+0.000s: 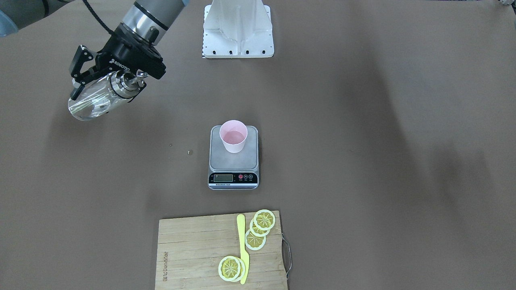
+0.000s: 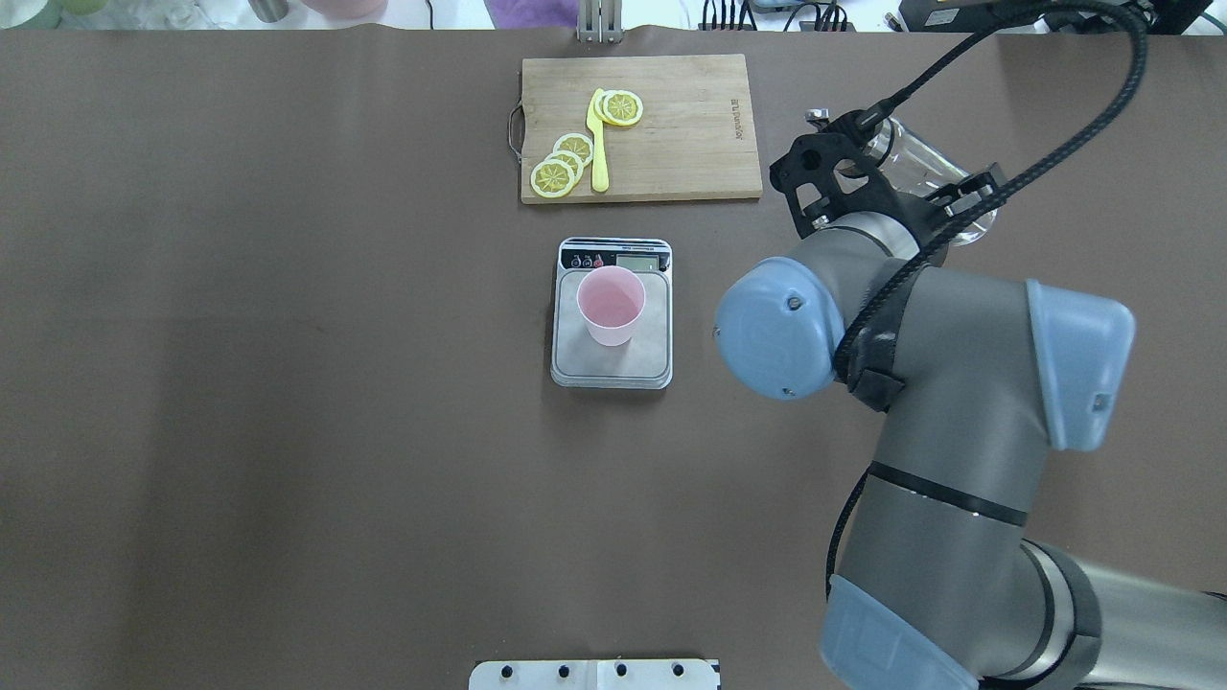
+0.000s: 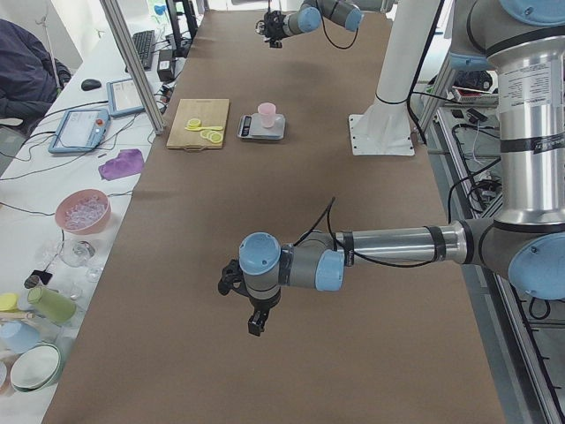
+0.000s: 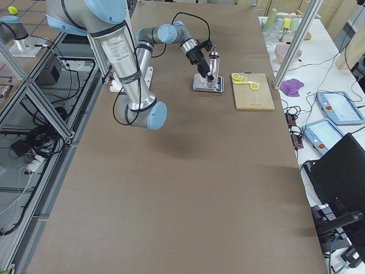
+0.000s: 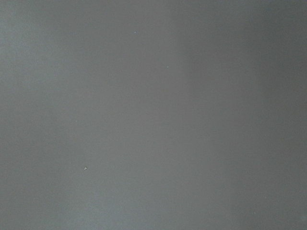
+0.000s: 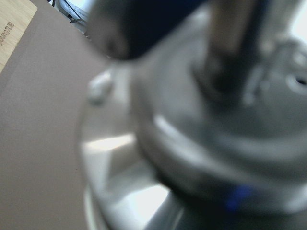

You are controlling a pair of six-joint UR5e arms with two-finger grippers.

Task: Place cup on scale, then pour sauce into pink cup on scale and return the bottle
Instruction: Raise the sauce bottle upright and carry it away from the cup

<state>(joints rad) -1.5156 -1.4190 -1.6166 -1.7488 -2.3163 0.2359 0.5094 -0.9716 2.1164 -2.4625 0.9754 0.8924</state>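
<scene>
In the exterior front-facing view, my right end effector [image 1: 107, 88] is clenched around the bottle [image 1: 90, 105]. The bottle hangs tilted above the table [image 1: 383, 161], well apart from the scale [image 1: 234, 163]. The cup [image 1: 233, 137] stands upright on the scale's platform. The overhead exterior view confirms the count: one cup, one scale, one bottle, one cutting board [image 2: 681, 144], one yellow knife [image 2: 599, 153], and what I count as five overlapping lemon slices [image 2: 553, 178]. In the exterior left view, my left end effector [image 3: 255, 320] hangs low over bare table far from the scale; I cannot tell whether it is released or clenched. The exterior right view sets the bottle in line with the scale, so depth is unreliable there. The left wrist-mounted view shows table only. The right wrist-mounted view shows blurred metal, which I judge to be the pourer [image 6: 225, 139]. Handling, as I judge it: the bottle is rigid, smooth and slippery, and its contents shift when tilted, so grip the cylindrical body firmly. The cup is light and tips easily, so take it by the wall and avoid knocking it.
</scene>
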